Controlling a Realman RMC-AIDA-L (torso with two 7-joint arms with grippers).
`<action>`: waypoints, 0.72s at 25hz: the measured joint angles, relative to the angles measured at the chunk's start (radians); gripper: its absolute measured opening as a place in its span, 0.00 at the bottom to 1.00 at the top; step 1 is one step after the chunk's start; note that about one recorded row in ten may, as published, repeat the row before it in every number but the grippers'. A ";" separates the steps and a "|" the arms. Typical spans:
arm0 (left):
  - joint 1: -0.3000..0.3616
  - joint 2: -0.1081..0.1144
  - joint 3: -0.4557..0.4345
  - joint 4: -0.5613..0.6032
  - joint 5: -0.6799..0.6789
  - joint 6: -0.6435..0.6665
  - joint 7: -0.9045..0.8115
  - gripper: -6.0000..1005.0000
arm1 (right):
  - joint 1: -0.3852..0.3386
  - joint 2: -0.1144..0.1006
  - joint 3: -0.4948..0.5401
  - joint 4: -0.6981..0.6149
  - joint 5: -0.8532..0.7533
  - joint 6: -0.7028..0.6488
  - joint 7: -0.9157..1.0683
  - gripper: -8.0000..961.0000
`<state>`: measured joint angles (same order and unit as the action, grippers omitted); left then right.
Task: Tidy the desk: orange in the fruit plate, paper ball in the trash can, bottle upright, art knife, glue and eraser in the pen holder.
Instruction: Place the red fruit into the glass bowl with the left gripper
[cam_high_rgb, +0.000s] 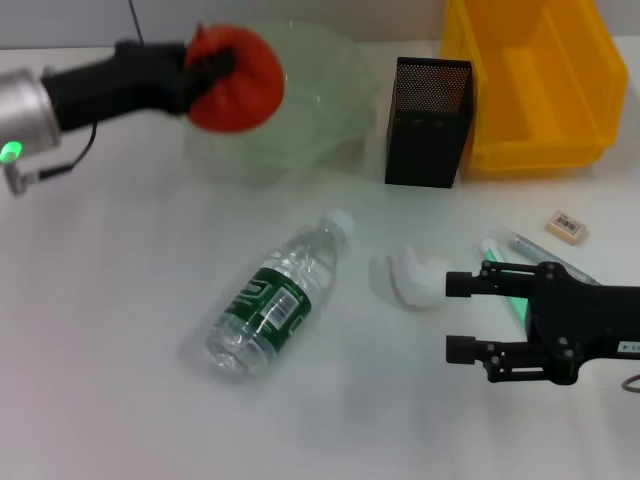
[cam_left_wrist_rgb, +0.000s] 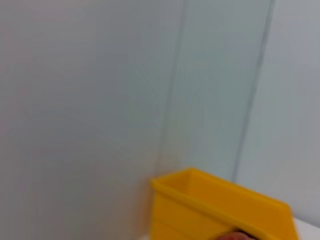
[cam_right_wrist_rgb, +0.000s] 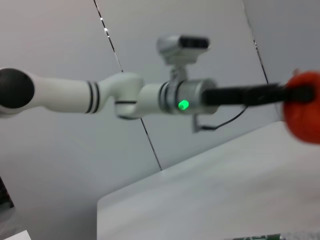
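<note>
Fingers of left gripper (cam_high_rgb: 205, 68) clamped on orange (cam_high_rgb: 240, 80), held above plate (cam_high_rgb: 330, 110) rim. Right gripper (cam_high_rgb: 462, 318) fingers apart, paper ball (cam_high_rgb: 412, 276) just beyond. Step: orange into plate. Next: lower, then release.

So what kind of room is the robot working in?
Probably a lab or test room set up like a desk: a plain white table by bare pale wall panels, with a black mesh pen holder and a small beige eraser.
</note>
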<state>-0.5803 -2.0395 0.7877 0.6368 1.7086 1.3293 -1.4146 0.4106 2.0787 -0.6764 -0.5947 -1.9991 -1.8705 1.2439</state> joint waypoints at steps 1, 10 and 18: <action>-0.031 -0.002 0.000 -0.003 0.000 -0.046 -0.023 0.15 | 0.005 0.000 0.000 0.004 0.000 0.000 0.000 0.80; -0.151 -0.028 0.126 -0.025 0.033 -0.375 -0.195 0.10 | 0.038 0.001 -0.003 0.065 0.001 0.001 -0.026 0.80; -0.142 -0.030 0.149 -0.026 0.012 -0.383 -0.191 0.39 | 0.051 0.001 -0.004 0.079 0.001 0.007 -0.029 0.80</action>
<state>-0.7226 -2.0699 0.9371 0.6105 1.7202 0.9465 -1.6055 0.4612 2.0801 -0.6806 -0.5161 -1.9982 -1.8631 1.2149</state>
